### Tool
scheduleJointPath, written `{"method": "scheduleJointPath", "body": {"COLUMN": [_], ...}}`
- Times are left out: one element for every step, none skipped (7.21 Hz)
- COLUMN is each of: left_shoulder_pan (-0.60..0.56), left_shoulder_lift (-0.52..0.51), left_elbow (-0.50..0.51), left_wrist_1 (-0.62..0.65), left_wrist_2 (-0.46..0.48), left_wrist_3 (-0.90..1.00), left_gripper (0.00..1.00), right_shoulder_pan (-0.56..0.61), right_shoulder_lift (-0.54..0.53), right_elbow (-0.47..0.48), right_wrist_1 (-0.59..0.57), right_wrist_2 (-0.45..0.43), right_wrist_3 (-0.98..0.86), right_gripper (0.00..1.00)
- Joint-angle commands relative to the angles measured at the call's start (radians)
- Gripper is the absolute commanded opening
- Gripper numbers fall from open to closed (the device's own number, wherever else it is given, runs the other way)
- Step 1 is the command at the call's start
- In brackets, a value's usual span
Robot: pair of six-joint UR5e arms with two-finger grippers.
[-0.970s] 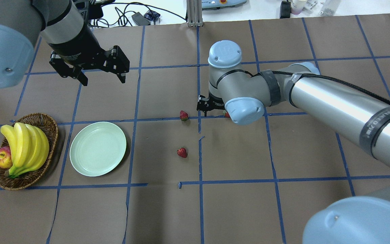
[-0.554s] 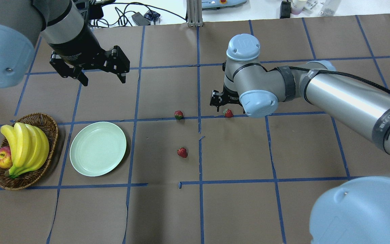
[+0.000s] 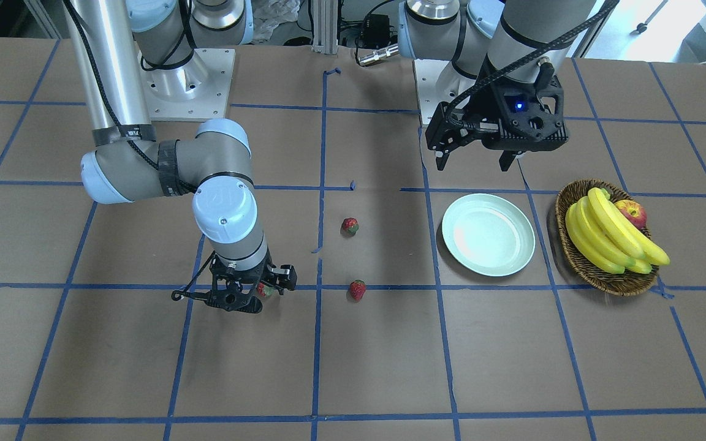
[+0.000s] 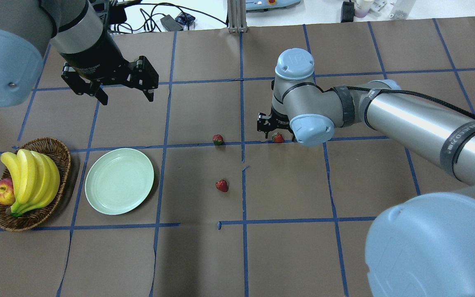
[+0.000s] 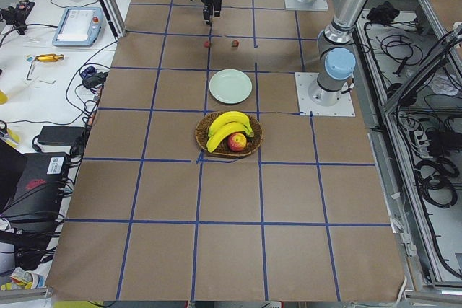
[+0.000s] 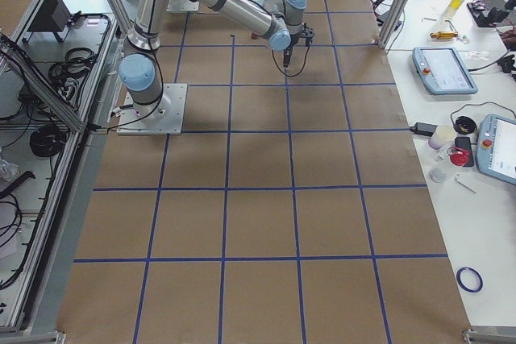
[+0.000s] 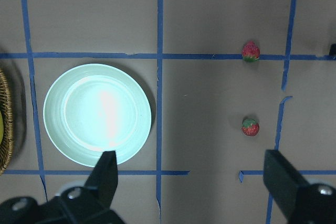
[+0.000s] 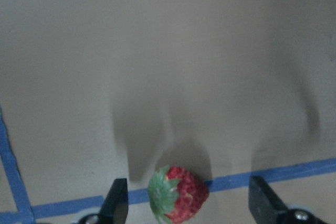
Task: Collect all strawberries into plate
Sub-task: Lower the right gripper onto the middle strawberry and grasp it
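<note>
Three strawberries lie on the brown paper: one (image 4: 218,139) on a blue tape line, one (image 4: 222,185) nearer the robot, and one (image 4: 278,137) under my right wrist. My right gripper (image 4: 273,133) is low over that third strawberry (image 8: 178,200). It is open, with one finger on each side of the berry and neither touching it. The pale green plate (image 4: 119,181) is empty, left of the berries. My left gripper (image 4: 126,99) hangs open and empty above the table beyond the plate. Its wrist view shows the plate (image 7: 97,114) and two berries.
A brown wicker basket (image 4: 62,156) with bananas and an apple stands just left of the plate. Cables and devices lie along the far table edge. Blue tape lines grid the paper.
My right gripper has moved right, from beside the middle strawberry to over the rightmost one, and come down around it. The middle strawberry shifted slightly left. The left arm has not moved.
</note>
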Motion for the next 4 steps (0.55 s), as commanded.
{"method": "scheduleJointPath", "body": {"left_shoulder_pan": [-0.007,-0.007,-0.007,-0.007], "left_shoulder_lift": [-0.001,-0.001,-0.001,0.000], "left_elbow": [-0.001,-0.001,-0.001,-0.001], "left_wrist_1": [0.000,0.000,0.000,0.000], "left_wrist_2": [0.004,0.003,0.003,0.004], "left_wrist_3": [0.000,0.000,0.000,0.000], "left_gripper": [1.00,1.00,1.00,1.00], "right_shoulder_pan": [0.000,0.000,0.001,0.006], "right_shoulder_lift": [-0.006,-0.007,-0.025,-0.079], "right_elbow": [-0.002,-0.005,-0.010,-0.014], "right_wrist_1": [0.002,0.000,-0.001,0.006], "right_wrist_2": [0.000,0.000,0.004,0.045], "right_wrist_3": [0.009,0.017,0.039,0.087], "right_gripper": [0.00,0.00,0.00,0.00]}}
